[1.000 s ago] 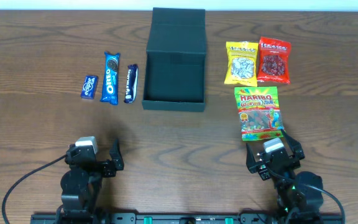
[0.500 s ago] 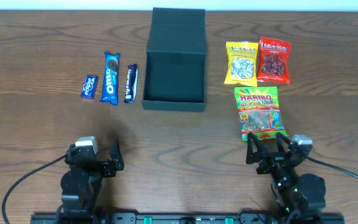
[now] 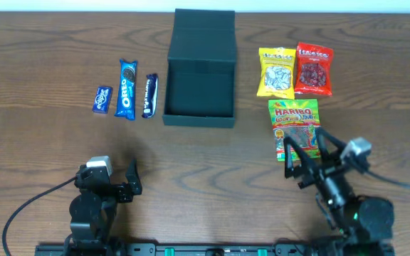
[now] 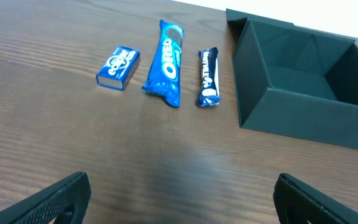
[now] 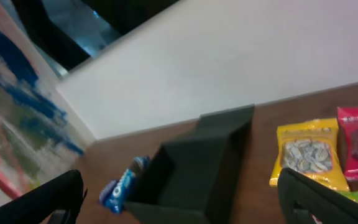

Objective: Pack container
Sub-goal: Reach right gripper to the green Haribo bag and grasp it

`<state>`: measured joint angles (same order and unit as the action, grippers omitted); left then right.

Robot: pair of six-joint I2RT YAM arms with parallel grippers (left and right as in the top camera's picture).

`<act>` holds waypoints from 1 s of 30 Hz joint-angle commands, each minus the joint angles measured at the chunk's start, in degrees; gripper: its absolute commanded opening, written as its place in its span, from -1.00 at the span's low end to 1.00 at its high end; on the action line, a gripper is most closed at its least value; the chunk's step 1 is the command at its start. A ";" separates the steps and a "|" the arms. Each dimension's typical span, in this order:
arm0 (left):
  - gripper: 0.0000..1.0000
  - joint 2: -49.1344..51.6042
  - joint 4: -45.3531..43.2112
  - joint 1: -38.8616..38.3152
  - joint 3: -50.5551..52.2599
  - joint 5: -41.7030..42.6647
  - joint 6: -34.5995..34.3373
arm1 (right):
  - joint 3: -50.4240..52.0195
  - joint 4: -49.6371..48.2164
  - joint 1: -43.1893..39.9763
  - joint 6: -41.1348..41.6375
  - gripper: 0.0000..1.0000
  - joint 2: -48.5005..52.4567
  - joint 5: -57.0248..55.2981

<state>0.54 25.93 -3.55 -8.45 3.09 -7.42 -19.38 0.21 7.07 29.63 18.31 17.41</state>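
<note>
The dark teal container [image 3: 199, 89] stands open at the table's middle back, its flap lid [image 3: 203, 27] raised behind it and its inside bare. It also shows in the left wrist view [image 4: 297, 93] and the right wrist view [image 5: 197, 168]. My left gripper [image 3: 107, 181] is open and empty near the front left edge; its fingers [image 4: 182, 186] frame bare table. My right gripper [image 3: 303, 146] is open and empty, raised and tilted upward over the near end of the Haribo bag [image 3: 297, 126]. In its own view [image 5: 179, 186] it faces the container and the wall.
Left of the container lie a small blue packet [image 3: 102, 99], an Oreo pack [image 3: 127, 89] and a dark blue bar [image 3: 149, 95]. Right of it lie a yellow seed packet [image 3: 276, 72] and a red packet [image 3: 313, 69], with the Haribo bag in front of them.
My right arm has risen and moved away from the front edge, over the Haribo bag, its camera tilting up toward the wall. The left arm has not moved.
</note>
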 commanded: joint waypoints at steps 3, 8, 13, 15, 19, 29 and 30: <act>0.90 -0.26 0.44 -0.22 0.96 0.79 0.83 | -15.19 8.59 0.46 -9.97 0.99 16.09 1.07; 0.90 -0.26 0.44 -0.22 0.96 0.79 0.83 | -33.51 23.98 0.46 -17.99 0.98 33.86 -1.09; 0.90 -0.26 0.44 -0.22 0.96 0.79 0.83 | -42.64 31.98 0.46 -20.39 0.98 46.90 -8.15; 0.91 -0.26 0.44 -0.22 0.96 0.79 0.83 | -43.52 33.14 0.46 -21.88 0.99 51.54 -9.90; 0.90 -0.26 0.42 -0.22 0.96 0.79 0.83 | -43.50 35.08 0.48 -21.88 0.99 57.31 -9.94; 0.90 -0.26 0.44 -0.22 0.96 0.79 0.83 | -43.45 29.81 0.11 -30.10 0.87 77.11 -19.61; 0.91 -0.26 0.44 -0.22 0.96 0.79 0.83 | -43.45 29.88 -0.11 -30.10 0.88 78.60 -19.56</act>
<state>0.56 25.91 -3.55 -8.45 3.27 -7.42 -62.19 30.09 7.05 0.91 94.37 1.19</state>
